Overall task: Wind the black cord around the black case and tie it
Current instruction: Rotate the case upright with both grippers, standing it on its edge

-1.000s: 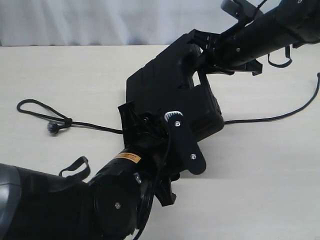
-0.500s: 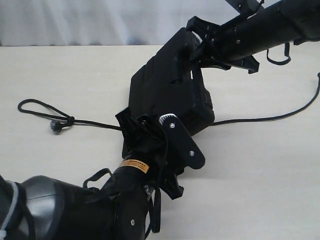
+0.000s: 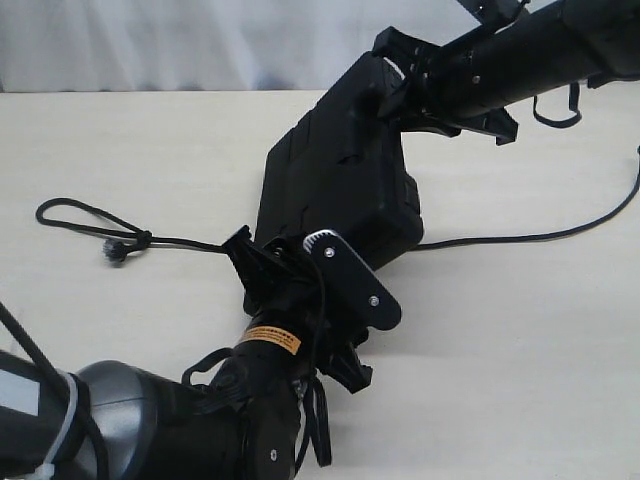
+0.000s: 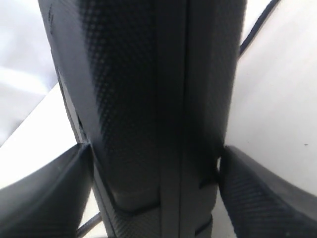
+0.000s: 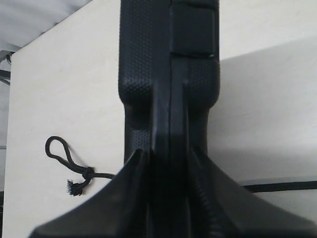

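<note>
- The left gripper (image 3: 285,265) is part open around the near end of the black case (image 3: 340,170); in its wrist view the fingers (image 4: 44,198) stand on either side of the case's edge
- The black cord (image 3: 85,212) has its looped, knotted end flat on the table (image 3: 520,350), to the left of that gripper and well apart from the case
- From the knot the cord runs right and goes out of sight behind the left gripper
- The case's long axis runs from near-left to far-right, so the cord crosses it at the near end
- The right gripper (image 3: 395,85) is closed on the case's far end
- The cord reappears right of the case and trails to the right edge
- The loop end probably has to come over the case next; the left arm is nearer to it, but both grippers are at the case
</note>
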`<state>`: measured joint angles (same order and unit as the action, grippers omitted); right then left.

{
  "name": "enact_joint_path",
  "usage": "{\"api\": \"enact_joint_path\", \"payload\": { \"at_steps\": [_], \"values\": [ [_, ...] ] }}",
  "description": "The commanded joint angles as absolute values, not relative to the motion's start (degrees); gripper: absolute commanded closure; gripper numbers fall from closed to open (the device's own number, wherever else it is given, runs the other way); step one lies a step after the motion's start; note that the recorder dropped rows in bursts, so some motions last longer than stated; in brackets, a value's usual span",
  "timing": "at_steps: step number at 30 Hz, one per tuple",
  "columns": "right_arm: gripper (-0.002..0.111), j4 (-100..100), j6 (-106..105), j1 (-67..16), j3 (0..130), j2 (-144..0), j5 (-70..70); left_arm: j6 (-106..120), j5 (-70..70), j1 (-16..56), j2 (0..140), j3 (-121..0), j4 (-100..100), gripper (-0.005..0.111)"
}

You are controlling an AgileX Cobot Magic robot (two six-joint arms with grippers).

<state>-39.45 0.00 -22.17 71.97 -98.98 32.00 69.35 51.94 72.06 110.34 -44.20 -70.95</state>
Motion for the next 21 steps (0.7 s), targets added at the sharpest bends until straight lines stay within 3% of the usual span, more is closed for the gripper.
{"api": "enact_joint_path", "payload": {
  "at_steps": [1,8,21],
  "values": [
    [0.104,-40.3,-0.4,-22.2,72.6,-97.8,31.6,68.8,54.9,71.9,110.4,-44.1,-71.8,0.037],
    [0.104,-40.3,-0.4,-22.2,72.6,-97.8,31.6,66.1,56.1,71.9,110.4,-44.1,-72.6,0.01],
    [0.104,-40.3,-0.8,-22.2,72.6,-97.8,32.8,54.1,55.6,69.9,110.4,-44.1,-62.9,0.009]
  ]
}}
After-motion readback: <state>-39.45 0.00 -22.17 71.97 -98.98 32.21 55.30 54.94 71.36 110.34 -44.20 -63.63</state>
